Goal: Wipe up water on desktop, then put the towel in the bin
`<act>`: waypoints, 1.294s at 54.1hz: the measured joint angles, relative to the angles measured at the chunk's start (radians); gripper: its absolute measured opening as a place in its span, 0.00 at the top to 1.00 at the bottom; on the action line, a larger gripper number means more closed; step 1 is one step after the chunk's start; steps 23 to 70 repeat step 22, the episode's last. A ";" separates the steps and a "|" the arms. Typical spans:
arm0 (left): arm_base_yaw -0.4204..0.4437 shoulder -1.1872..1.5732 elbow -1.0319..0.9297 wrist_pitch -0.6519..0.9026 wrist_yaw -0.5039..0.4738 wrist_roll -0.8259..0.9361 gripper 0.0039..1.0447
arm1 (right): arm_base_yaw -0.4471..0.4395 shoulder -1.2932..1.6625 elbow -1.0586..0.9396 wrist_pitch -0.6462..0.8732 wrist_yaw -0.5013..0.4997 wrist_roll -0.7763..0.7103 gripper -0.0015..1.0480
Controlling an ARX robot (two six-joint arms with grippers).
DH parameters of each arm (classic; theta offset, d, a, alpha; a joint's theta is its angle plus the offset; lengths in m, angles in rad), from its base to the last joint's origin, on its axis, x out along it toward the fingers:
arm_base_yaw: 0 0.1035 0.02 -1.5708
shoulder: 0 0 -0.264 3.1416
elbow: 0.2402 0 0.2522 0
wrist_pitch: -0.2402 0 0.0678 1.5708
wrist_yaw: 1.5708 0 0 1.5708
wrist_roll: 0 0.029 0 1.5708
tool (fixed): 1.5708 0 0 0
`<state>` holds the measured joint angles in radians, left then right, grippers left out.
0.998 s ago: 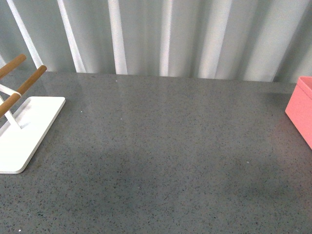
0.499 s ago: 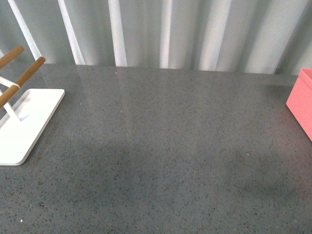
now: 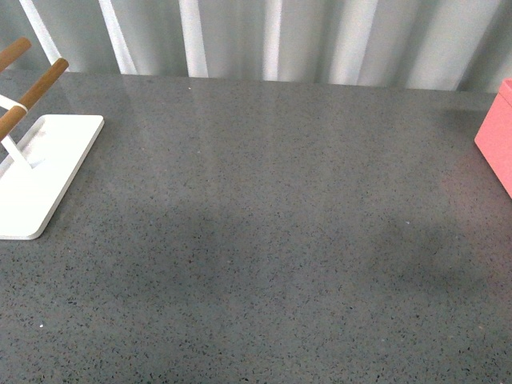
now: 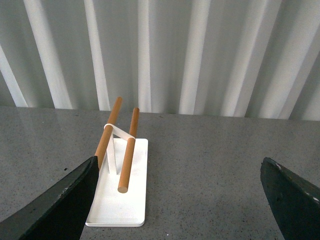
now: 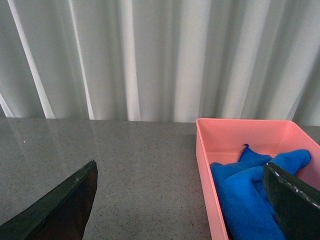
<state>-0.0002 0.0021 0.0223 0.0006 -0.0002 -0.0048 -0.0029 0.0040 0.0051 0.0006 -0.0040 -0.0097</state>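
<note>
Nearest the camera, the desktop (image 3: pixel 264 240) lies bare. At far left the white stand (image 3: pixel 36 172) and at far right the bin (image 3: pixel 496 136) sit higher in view than before. Both grippers (image 4: pixel 177 200) (image 5: pixel 180 200) are spread wide, empty. Inside the bin lies the towel (image 5: pixel 250 192).

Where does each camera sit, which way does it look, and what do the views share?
Front view: on the body, looking down over the desktop; no arm shows.
Left wrist view: faces the white stand between its open fingers.
Right wrist view: faces the bin holding the towel, fingers open.
Shared: the front view also shows the stand and the bin.
</note>
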 joint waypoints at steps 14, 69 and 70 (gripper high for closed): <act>0.000 0.000 0.000 0.000 0.000 0.000 0.06 | 0.000 0.000 0.000 0.000 0.000 0.000 0.07; 0.000 0.000 0.000 0.000 0.000 0.000 0.06 | 0.000 0.000 0.000 0.000 0.000 0.000 0.07; 0.000 0.000 0.000 0.000 0.000 0.000 0.06 | 0.000 0.000 0.000 0.000 0.000 0.000 0.07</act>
